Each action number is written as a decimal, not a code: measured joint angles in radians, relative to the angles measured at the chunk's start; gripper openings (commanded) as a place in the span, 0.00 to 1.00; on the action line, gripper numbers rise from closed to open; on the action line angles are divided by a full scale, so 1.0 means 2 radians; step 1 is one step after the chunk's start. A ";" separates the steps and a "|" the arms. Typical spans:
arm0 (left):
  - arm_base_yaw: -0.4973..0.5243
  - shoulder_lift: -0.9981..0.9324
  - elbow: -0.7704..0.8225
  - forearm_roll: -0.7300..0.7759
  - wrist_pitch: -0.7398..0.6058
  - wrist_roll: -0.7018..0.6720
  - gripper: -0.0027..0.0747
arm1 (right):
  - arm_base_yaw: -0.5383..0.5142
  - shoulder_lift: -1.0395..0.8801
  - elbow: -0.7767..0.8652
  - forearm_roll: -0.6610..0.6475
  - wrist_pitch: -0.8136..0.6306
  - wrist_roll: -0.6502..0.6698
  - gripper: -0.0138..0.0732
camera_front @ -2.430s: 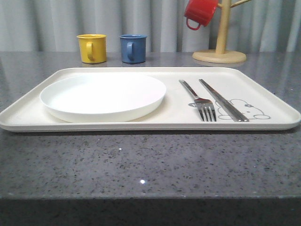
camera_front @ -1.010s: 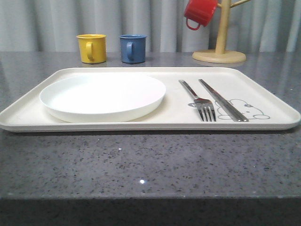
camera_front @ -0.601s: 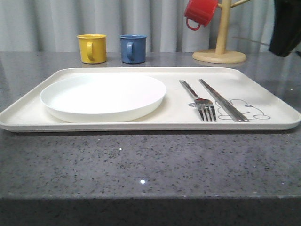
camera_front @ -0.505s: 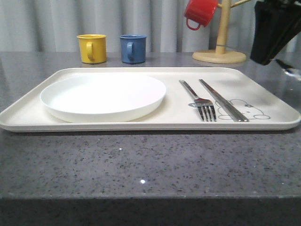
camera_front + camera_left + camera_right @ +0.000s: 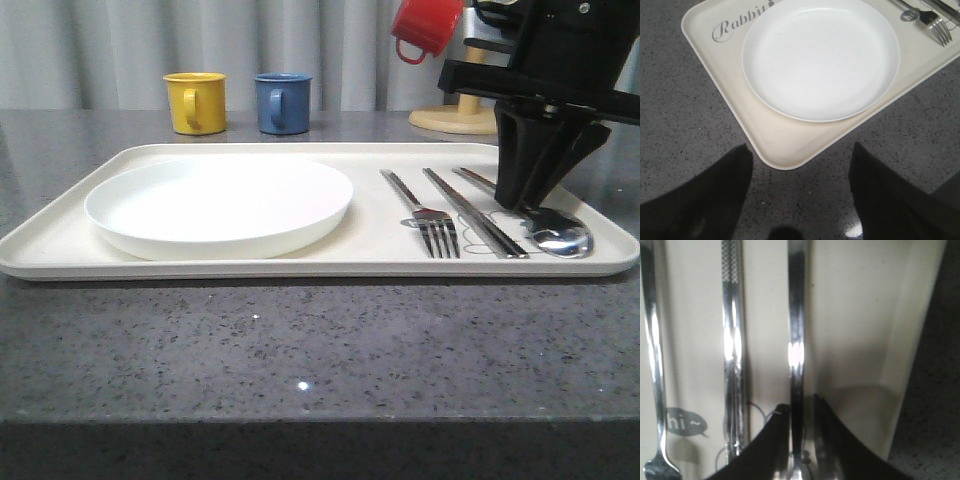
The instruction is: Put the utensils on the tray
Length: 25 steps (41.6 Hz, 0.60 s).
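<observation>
The cream tray (image 5: 300, 266) lies across the table with a fork (image 5: 432, 222) and a pair of chopsticks (image 5: 475, 215) side by side on its right half. Right of them a spoon (image 5: 562, 240) rests with its bowl on the tray near the right rim. My right gripper (image 5: 520, 200) stands over the spoon, opening to let go of its handle (image 5: 796, 340), which runs between the two dark fingers (image 5: 801, 405). Beside it in the right wrist view lie the chopsticks (image 5: 732, 340) and the fork (image 5: 652, 340). My left gripper (image 5: 800, 190) hangs open over the bare table just off the tray's corner (image 5: 780, 150).
A round white plate (image 5: 220, 205) fills the tray's left half. Behind the tray stand a yellow mug (image 5: 195, 102) and a blue mug (image 5: 282, 102). A red mug (image 5: 425, 27) hangs on a wooden mug tree (image 5: 455, 118) at the back right.
My right arm has come in from the right with the spoon and lowered it onto the tray beside the chopsticks. Fork, chopsticks and plate have not moved.
</observation>
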<state>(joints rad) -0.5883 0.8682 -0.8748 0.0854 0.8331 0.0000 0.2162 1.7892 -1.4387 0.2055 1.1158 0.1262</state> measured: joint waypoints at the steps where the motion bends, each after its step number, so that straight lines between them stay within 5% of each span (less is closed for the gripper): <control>1: 0.000 0.000 0.000 0.000 0.000 0.000 0.59 | 0.000 0.000 0.000 -0.002 -0.001 0.001 0.49; 15: 0.000 0.000 0.000 0.000 0.000 0.000 0.59 | 0.005 -0.050 0.000 -0.024 -0.017 -0.017 0.49; 25: 0.000 0.000 0.000 0.000 0.000 0.000 0.59 | 0.074 -0.177 0.044 -0.043 -0.018 -0.068 0.49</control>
<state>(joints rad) -0.5883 0.8682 -0.8748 0.0854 0.8331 0.0000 0.3645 1.4361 -1.3507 0.1187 1.0793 -0.0094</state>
